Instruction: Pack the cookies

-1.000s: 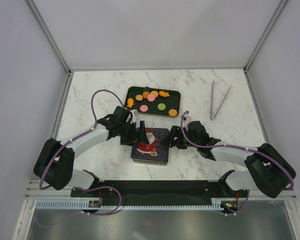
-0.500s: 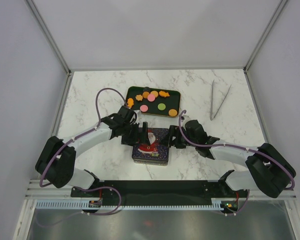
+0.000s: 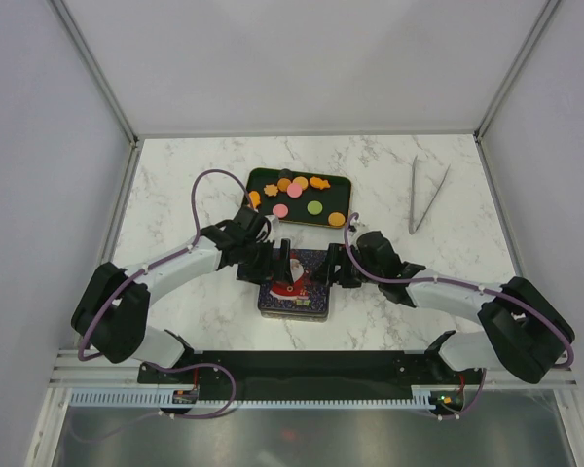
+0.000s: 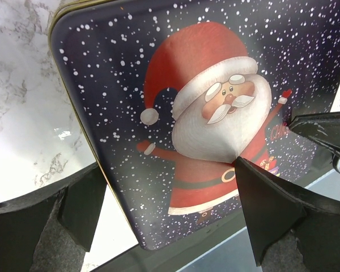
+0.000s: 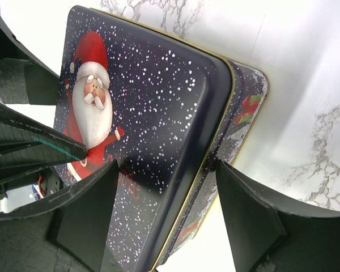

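Note:
The cookies [image 3: 295,191], orange, pink and green, lie in a dark tray [image 3: 343,183] behind the centre. A dark blue tin with a Santa lid [image 3: 294,285] stands in front of it. In the right wrist view the lid [image 5: 158,113] sits slightly offset on the tin's base [image 5: 246,107]. My left gripper [image 3: 273,261] is open and straddles the lid's left edge [image 4: 170,170], one finger [image 4: 82,204] beside the tin and one [image 4: 266,204] over Santa. My right gripper [image 3: 333,268] is open and straddles the tin's right edge [image 5: 167,167], one finger [image 5: 246,218] against the side wall.
Metal tongs [image 3: 426,195] lie on the marble table at the back right. White walls close the table at the back and at both sides. The arms' black base rail [image 3: 311,365] runs along the near edge.
Both grippers have closed in a little on the tin, the left one moving right and the right one moving left. The tin and the tray have stayed put.

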